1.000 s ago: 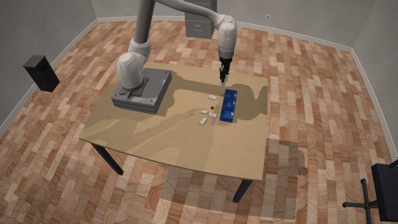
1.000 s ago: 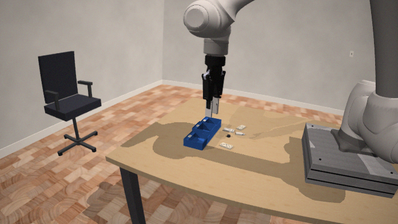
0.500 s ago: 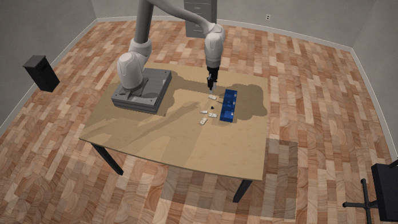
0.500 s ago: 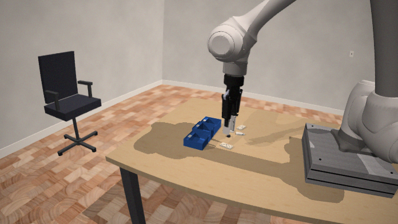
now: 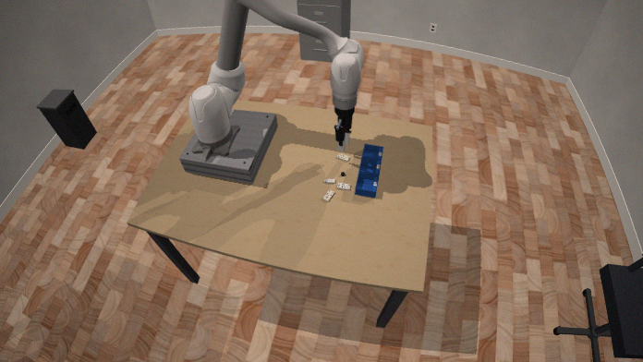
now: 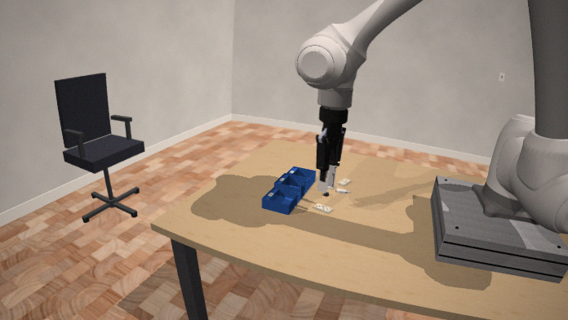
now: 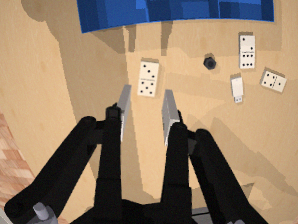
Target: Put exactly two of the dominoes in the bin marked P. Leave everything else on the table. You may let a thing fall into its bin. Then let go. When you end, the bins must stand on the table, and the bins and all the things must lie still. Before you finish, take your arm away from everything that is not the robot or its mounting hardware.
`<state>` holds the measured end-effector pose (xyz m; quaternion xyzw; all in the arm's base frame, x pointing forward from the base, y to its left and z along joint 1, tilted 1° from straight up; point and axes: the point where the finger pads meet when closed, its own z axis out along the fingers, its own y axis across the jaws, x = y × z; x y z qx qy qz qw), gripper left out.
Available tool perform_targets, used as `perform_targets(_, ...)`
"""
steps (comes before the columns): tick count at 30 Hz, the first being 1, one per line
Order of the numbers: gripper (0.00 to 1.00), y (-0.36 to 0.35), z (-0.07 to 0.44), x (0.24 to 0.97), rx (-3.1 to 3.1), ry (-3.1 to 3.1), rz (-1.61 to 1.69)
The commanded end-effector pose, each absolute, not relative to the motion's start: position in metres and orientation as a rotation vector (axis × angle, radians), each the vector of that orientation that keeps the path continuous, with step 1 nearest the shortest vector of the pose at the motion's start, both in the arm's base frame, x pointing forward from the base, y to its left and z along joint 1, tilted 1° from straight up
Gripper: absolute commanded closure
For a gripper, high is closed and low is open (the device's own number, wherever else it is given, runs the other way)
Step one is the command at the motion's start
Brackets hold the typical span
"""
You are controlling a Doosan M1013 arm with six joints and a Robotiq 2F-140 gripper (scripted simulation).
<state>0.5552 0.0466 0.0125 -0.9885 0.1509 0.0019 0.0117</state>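
Several white dominoes lie on the table beside a row of three joined blue bins (image 5: pixel 370 170). One domino (image 7: pixel 148 78) lies flat just ahead of my gripper (image 7: pixel 147 98), whose fingers stand a little apart with nothing between them. The gripper (image 5: pixel 341 145) hovers just above the table near this domino (image 5: pixel 343 157). Other dominoes (image 7: pixel 246 51) (image 7: pixel 237 87) (image 7: pixel 273 79) lie to the right.
A small black object (image 7: pixel 209 63) sits on the table between the dominoes and also shows in the top view (image 5: pixel 343 174). The robot's grey base (image 5: pixel 231 145) stands at the table's far left. An office chair (image 6: pixel 94 143) stands on the floor.
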Motion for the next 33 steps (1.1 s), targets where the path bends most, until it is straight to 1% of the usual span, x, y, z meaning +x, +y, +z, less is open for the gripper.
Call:
perform_targets(1,0.75,0.047,0.013,0.555,-3.082,0.470,0.006)
perform_targets(16,0.75,0.047,0.013,0.556,-3.082,0.470,0.006)
perform_targets(28,0.75,0.048,-0.035,0.556,-3.082,0.470,0.006)
perform_targets(33,0.75,0.048,-0.042,0.556,-3.082,0.470,0.006)
